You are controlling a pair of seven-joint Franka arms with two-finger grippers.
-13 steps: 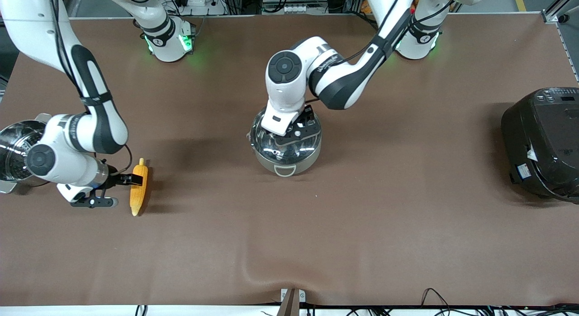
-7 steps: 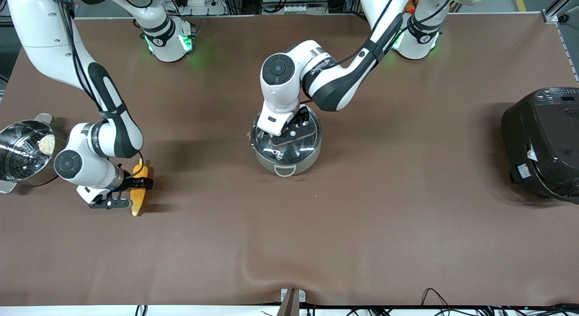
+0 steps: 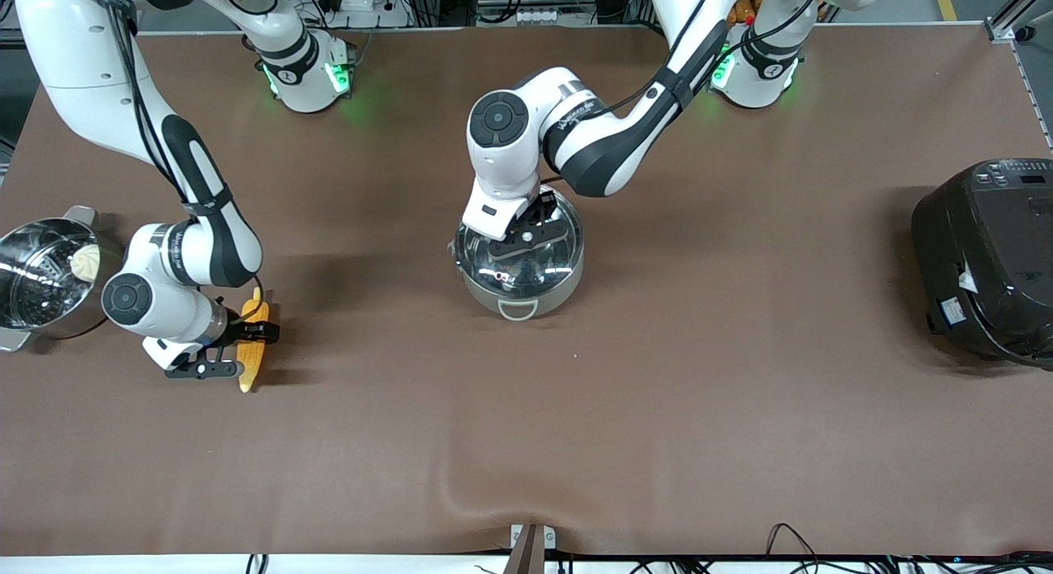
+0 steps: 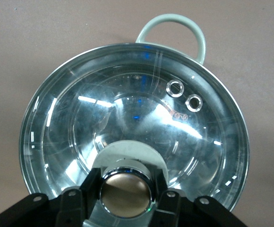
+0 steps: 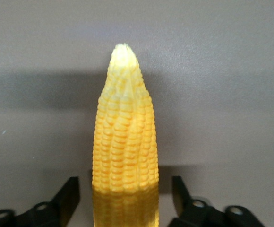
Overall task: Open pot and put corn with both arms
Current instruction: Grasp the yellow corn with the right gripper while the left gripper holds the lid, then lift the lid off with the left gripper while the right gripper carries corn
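Left hand (image 4: pixel 125 198) now lower, closed on copper-coloured knob (image 4: pixel 124 194) of shiny steel glass-lidded pot (image 3: pixel 520 266); right hand (image 5: pixel 125 201) also lower, spread astride yellow-orange corn cob (image 5: pixel 124 156) on brown worktop (image 3: pixel 699 377)

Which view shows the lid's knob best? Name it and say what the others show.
The left wrist view: the knob fills the foreground between the left gripper's closed fingers. In the front view the arm hides the knob on the pot. The right wrist view shows only the corn.

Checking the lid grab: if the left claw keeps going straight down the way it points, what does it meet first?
The left claw would meet the lid's knob, which is already gripped between its fingers; under that is the glass lid of the pot.
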